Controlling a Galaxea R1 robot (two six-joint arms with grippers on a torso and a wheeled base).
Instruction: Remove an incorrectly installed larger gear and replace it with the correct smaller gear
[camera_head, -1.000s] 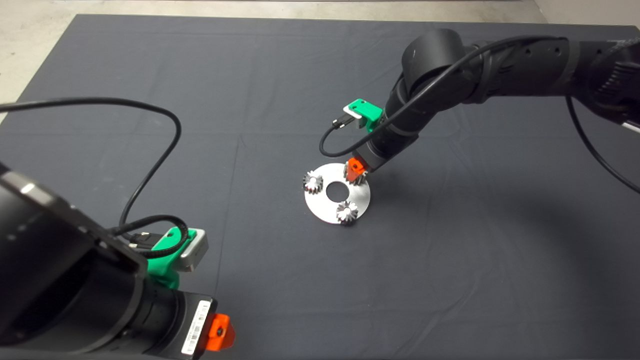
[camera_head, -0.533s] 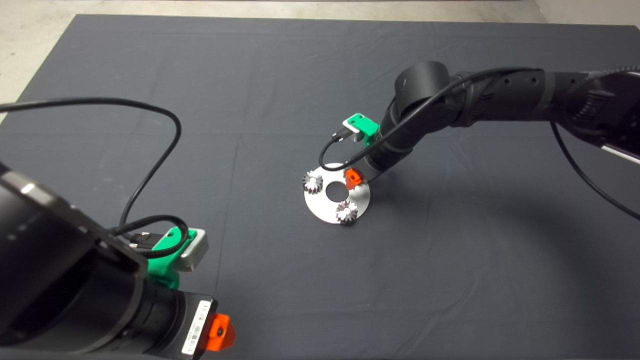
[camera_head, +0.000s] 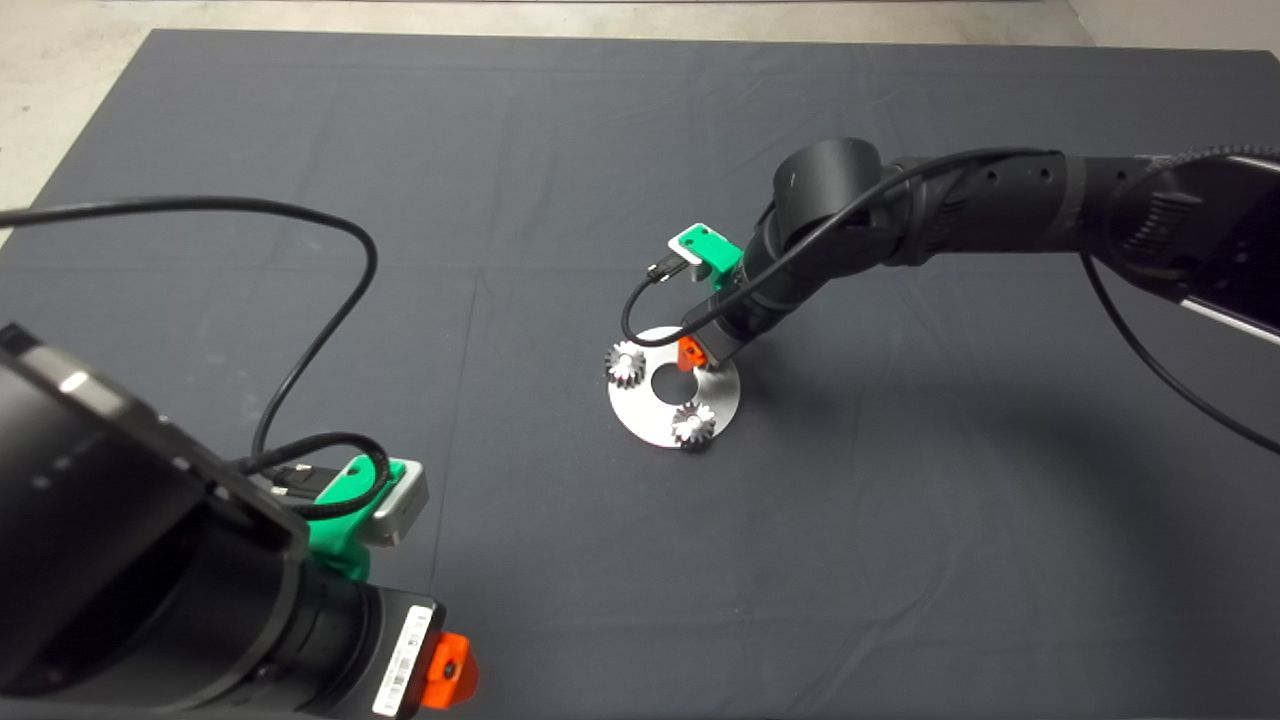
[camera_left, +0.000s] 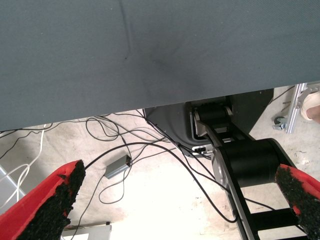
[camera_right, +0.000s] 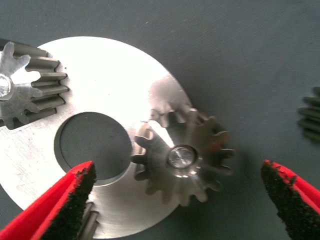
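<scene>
Right hand (camera_right: 180, 200) open, its fingers either side of the dark steel flared larger gear (camera_right: 181, 156), seated at 3 o'clock on the round silver plate (camera_right: 110, 80); left hand (camera_left: 185, 200) open, parked; no legible markings

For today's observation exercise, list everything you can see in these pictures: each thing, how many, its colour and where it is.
larger gear: one, dark steel, on a pin at the plate's edge, between the open right fingers.
shinier gears: two, silver, on the plate.
gear: one, dark, on the mat beside the plate, partly out of frame.
plate: one, silver disc with centre hole, mid-mat.
mat: one, dark grey.
right gripper: over the larger gear.
left gripper: open, parked lower left.
</scene>
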